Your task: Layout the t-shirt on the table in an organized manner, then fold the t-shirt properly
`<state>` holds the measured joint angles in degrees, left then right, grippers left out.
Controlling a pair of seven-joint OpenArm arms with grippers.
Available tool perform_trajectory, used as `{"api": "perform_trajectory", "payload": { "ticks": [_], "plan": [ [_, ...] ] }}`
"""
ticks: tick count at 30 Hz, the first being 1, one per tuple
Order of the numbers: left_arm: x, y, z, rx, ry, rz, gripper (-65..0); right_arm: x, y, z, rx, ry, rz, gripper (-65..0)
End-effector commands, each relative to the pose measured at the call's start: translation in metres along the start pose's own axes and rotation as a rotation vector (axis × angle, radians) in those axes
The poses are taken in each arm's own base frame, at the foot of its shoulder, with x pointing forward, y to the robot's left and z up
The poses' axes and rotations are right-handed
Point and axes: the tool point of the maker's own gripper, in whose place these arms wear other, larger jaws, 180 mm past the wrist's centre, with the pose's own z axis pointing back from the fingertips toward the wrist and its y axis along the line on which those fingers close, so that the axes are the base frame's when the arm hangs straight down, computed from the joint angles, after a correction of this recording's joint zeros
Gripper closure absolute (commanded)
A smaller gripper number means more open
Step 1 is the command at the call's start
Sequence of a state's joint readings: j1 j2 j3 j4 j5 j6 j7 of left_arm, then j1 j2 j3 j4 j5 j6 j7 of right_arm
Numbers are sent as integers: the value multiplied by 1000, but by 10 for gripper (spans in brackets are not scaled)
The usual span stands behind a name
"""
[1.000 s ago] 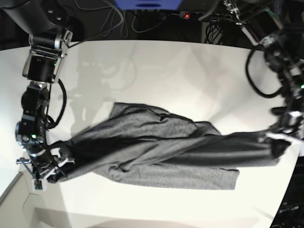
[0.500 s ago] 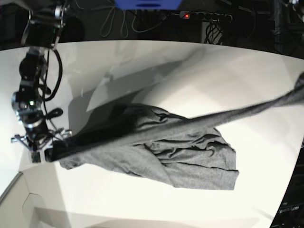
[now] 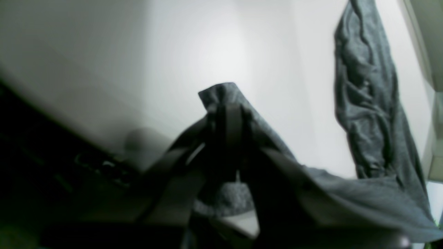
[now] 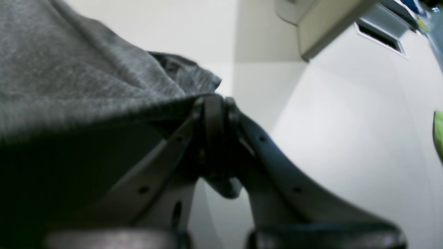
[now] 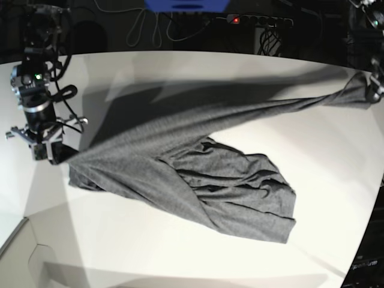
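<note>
The dark grey t-shirt (image 5: 228,192) is stretched in a long band across the white table (image 5: 180,252). My right gripper (image 5: 53,155), at the left of the base view, is shut on one end of it. My left gripper (image 5: 373,84), at the far right edge, is shut on the other end. The taut upper edge hangs above the table and throws a wide shadow. The lower part droops in folds onto the tabletop. In the left wrist view the left gripper (image 3: 225,107) pinches a fabric corner (image 3: 221,91). In the right wrist view the right gripper (image 4: 215,103) clamps the cloth (image 4: 86,79).
A power strip with a red light (image 5: 258,20) and cables lie behind the table's far edge. The table's curved edge (image 5: 18,240) runs at the lower left. Dark equipment (image 5: 366,264) stands at the lower right. A beige box (image 4: 328,24) shows in the right wrist view.
Both grippers have gone toward the far side with the shirt ends in them. The upper edge has pulled taut and more of the shirt has lifted and spread.
</note>
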<state>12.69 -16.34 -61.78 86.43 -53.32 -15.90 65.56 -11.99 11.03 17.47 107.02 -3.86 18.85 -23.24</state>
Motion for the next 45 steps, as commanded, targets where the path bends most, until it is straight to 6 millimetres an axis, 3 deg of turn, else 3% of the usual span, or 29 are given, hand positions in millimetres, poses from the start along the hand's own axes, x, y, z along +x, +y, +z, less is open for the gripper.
{"api": "perform_trajectory", "payload": {
  "ticks": [1,5,10,18,22,25,27,30,33,37,42,45],
  "plan": [
    [11,-7,-3,-23,-24,-7,-2,7,-8,4,-29,-34,-11,0],
    [7,-26,-22,-76,5,-6,-5,-10,-8,11,-46,5,-48,0],
    [6,-34,-26,-93,8,-11,-19,-16,-5,14,-43,21,-57,0],
    [7,-31,-23,-91,7,-10,-334,-16,-6,14,-45,22,-58,0],
    [32,-36,-11,-96,-83,-15,-371,-16,-6,14,-45,20,-57,0],
    [62,-72,-18,-172,-160,-45,-374,-16,-6,14,-45,22,-58,0],
    [80,-111,-32,-256,-184,-54,-374,-16,-4,13,-40,21,-57,0],
    [94,-161,-69,-312,-180,-97,-374,-17,-1,13,-38,22,-71,0],
    [91,-205,-115,-325,-181,-115,-374,-16,0,13,-37,21,-73,0],
    [70,-248,-172,-306,-192,-183,-374,-16,4,12,-35,21,-87,0],
    [42,-276,-227,-290,-214,-207,-374,-17,4,13,-34,25,-88,0],
    [28,-280,-249,-268,-202,-184,-374,-18,4,13,-34,29,-87,0]
  ]
}}
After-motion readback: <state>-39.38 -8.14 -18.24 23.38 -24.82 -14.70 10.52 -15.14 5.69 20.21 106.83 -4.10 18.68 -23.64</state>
